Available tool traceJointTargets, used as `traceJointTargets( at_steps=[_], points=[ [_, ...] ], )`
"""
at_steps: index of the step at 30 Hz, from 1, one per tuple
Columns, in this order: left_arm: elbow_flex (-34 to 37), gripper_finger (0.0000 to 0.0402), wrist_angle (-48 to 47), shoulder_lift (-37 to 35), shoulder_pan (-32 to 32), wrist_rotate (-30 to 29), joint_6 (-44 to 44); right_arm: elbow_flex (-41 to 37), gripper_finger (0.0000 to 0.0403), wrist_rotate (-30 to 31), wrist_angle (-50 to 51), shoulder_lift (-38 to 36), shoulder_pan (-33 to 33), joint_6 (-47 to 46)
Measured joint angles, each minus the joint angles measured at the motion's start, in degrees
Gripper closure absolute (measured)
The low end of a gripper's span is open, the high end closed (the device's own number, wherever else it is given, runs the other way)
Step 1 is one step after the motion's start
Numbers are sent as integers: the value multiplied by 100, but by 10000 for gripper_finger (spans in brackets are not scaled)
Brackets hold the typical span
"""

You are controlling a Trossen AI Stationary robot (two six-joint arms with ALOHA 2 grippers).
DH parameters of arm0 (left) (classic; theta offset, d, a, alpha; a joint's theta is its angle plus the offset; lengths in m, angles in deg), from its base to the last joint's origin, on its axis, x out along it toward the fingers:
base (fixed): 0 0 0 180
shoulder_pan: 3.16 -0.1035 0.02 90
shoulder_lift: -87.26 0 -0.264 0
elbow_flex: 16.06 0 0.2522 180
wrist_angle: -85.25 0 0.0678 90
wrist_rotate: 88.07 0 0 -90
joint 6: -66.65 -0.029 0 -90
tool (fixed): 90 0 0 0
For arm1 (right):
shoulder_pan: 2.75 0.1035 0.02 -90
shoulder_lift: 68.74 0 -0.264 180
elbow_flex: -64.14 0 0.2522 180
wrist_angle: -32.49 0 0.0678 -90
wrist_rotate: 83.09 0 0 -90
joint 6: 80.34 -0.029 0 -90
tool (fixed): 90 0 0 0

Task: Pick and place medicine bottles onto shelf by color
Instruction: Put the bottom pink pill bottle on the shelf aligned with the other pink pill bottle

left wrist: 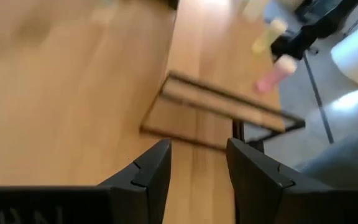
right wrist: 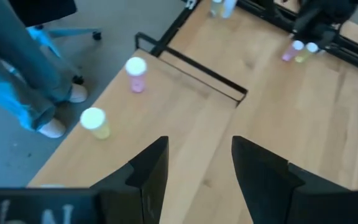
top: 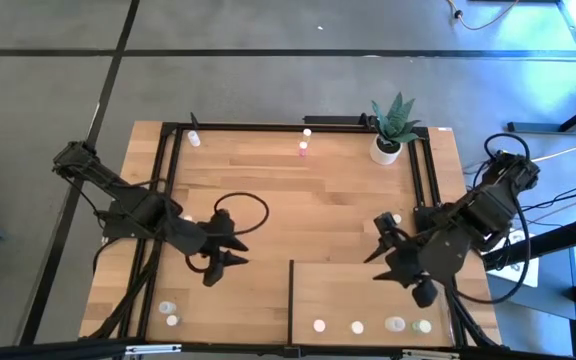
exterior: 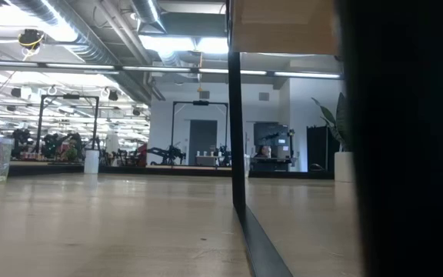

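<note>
The shelf [top: 368, 290] is a pale panel with a dark edge at the table's near right. On it, along the near edge, stand several small medicine bottles [top: 357, 326]; the right wrist view shows a pink one [right wrist: 135, 71] and a yellow one [right wrist: 95, 121]. More bottles stand at the near left [top: 169, 313] and the far edge [top: 304, 148]. My left gripper [top: 238, 251] [left wrist: 199, 155] hangs open over the bare table left of the shelf. My right gripper [top: 378, 245] [right wrist: 199, 152] hangs open above the shelf's far part. Neither has anything between its fingers.
A white pot with a green plant [top: 388, 135] stands at the far right corner. A black frame rail [top: 298, 126] runs along the table's far side. One bottle [top: 396, 219] stands near the right arm. Bare planks [top: 308, 210] lie between the arms.
</note>
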Motion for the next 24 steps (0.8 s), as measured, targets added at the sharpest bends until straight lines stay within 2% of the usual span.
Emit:
traceJointTargets(
  at_steps=[4, 10, 17, 21, 24],
  points=[
    [0, 255, -612, -2, 87, 289, 1048, 0, 225, -1, -64, 7, -181, 0],
    [0, 255, -1360, -2, 136, 305, 2474, 0, 225, -1, -130, 7, -429, -45],
    [0, 255, -2096, 0, -20, 302, 4024, 0, 225, 11, -124, 9, -778, -945],
    [0, 255, -2471, 0, -109, 295, 4302, 0, 225, 30, -122, 9, -945, -1288],
    [0, 255, -2411, 0, -122, 280, 4292, -2, 225, 44, -122, 11, -1024, -1342]
  ],
)
